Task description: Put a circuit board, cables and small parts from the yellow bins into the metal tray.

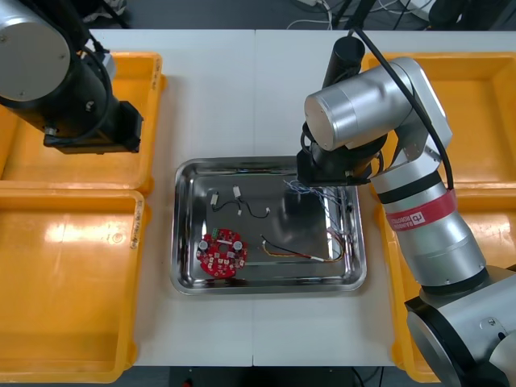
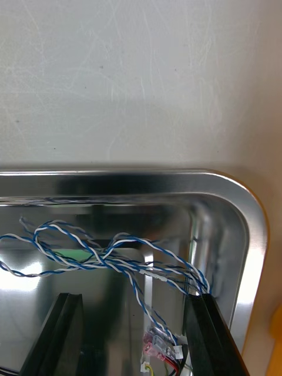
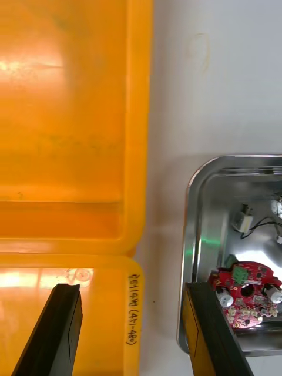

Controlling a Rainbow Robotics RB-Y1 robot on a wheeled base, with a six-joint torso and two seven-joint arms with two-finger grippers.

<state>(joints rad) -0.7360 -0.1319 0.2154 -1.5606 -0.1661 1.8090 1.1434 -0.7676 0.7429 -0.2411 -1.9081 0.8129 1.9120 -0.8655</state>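
The metal tray (image 1: 187, 234) lies mid-table. It holds a round red circuit board (image 1: 222, 253), a black cable (image 1: 243, 207), a red and yellow cable (image 1: 292, 252) and a twisted blue and white cable (image 1: 324, 196). My right gripper (image 2: 132, 341) hangs open over the tray's far right corner. The blue and white cable (image 2: 100, 252) lies loose on the tray floor between and beyond its fingers (image 2: 208, 332), running up against one of them. My left gripper (image 3: 134, 338) is open over the left bins' rims.
Yellow bins flank the tray: two on the left (image 1: 153, 81) (image 1: 72, 290) and two on the right (image 1: 484, 81) (image 1: 492, 214). The left arm (image 1: 81, 113) hovers over the far left bin. Bare table (image 1: 226, 97) stretches beyond the tray.
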